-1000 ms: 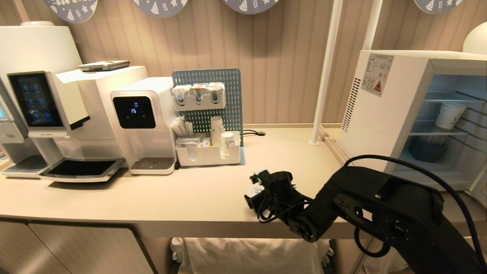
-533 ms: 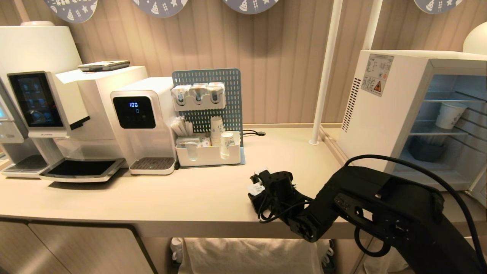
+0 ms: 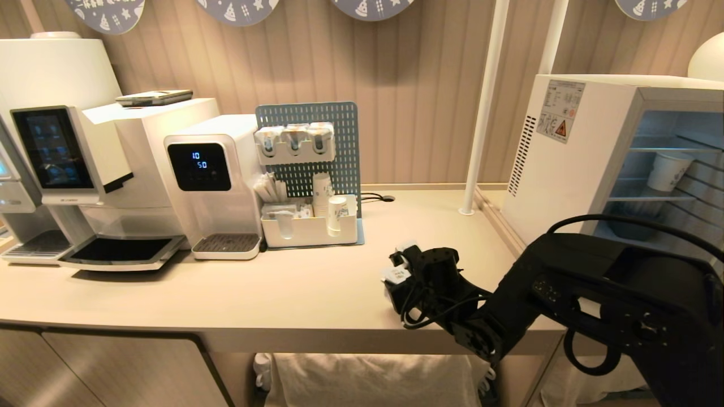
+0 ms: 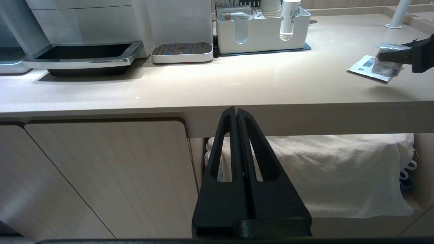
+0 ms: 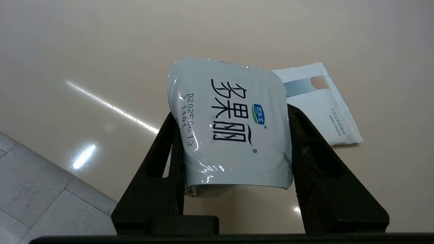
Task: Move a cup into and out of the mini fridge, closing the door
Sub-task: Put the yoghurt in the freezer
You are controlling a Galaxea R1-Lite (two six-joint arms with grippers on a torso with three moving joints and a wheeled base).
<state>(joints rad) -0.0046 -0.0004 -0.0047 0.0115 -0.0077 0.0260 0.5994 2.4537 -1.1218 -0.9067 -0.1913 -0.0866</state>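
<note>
Your right hand (image 5: 234, 145) grips the cup (image 5: 230, 125) by its sides, fingers half closed, just above the counter (image 3: 271, 288), with a flat white packet (image 5: 322, 105) lying beside it at about two o'clock. The fridge (image 3: 571, 152) stands at three o'clock, apparently open, a paper cup (image 3: 668, 170) on its shelf. Your left hand (image 4: 236, 113) hangs below the counter edge, fingers pressed together and empty.

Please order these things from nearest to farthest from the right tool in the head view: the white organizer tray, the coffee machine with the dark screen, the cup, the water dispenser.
1. The cup, between the right tool's fingers near the counter's front edge.
2. The white organizer tray, behind it and to the left.
3. The water dispenser, farther left.
4. The coffee machine, at the far left.
</note>
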